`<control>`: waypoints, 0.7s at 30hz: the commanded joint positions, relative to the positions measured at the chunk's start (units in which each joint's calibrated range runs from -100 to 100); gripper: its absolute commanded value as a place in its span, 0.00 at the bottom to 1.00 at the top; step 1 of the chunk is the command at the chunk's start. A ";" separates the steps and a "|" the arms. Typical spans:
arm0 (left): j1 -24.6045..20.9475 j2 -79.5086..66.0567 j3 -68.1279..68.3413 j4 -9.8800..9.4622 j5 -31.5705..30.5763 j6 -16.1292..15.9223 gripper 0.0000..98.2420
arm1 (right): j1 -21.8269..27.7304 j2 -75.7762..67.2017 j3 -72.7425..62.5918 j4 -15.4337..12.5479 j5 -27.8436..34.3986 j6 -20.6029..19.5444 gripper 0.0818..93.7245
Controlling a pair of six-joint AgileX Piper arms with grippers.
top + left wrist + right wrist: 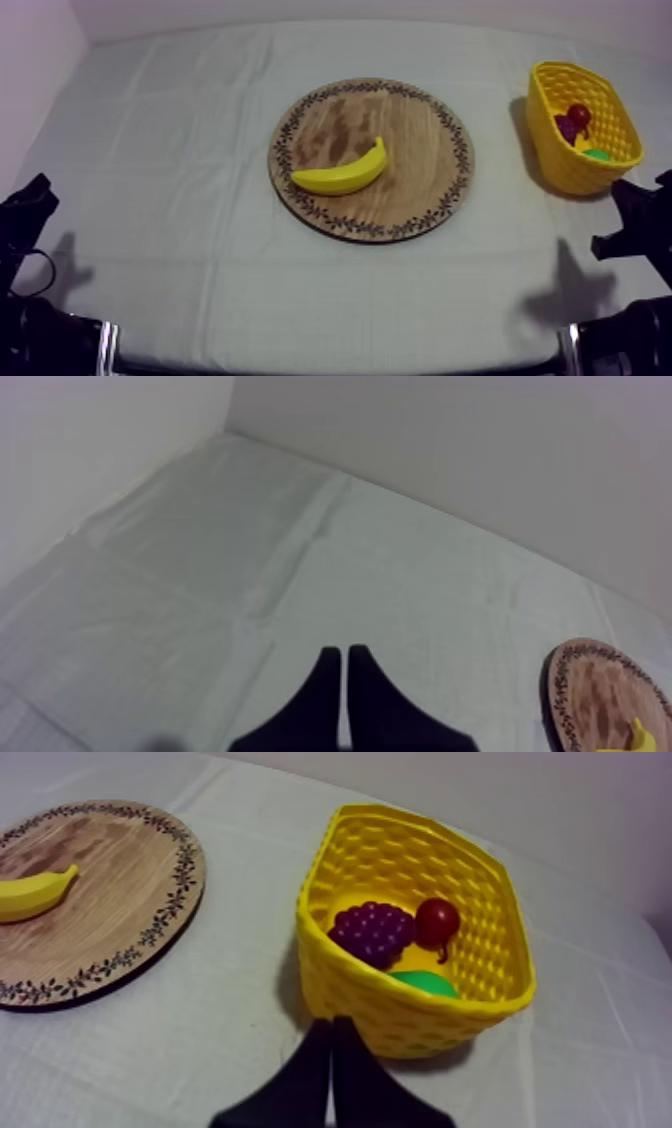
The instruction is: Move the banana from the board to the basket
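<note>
Banana (340, 172) lay on board (420, 110) at mid-table (180, 200); basket (560, 165) stood well to its right, grapes (372, 932) inside.

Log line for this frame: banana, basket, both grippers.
banana: on wooden board, untouched | yellow basket: holds grapes, small red fruit, green fruit | left gripper: shut, far from banana | right gripper: shut, beside basket

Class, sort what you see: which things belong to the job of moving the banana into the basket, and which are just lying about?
Job: banana, wooden board, yellow basket.
Lying about: bunch of grapes, small red fruit, green fruit, all inside the basket.
</note>
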 commanded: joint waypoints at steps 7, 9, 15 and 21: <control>0.01 0.00 0.03 0.03 0.01 -0.01 0.00 | 0.03 0.06 0.02 -0.02 -0.01 -0.01 0.00; 0.01 0.00 0.03 0.03 0.01 -0.01 0.00 | 0.03 0.06 0.02 -0.02 -0.01 -0.01 0.00; 0.01 0.00 0.03 0.03 0.01 -0.01 0.00 | -1.64 0.06 0.02 -0.02 -0.01 0.22 0.00; 0.01 0.00 0.03 0.03 0.01 -0.01 0.00 | -7.19 0.00 0.02 -0.02 -0.01 0.09 0.00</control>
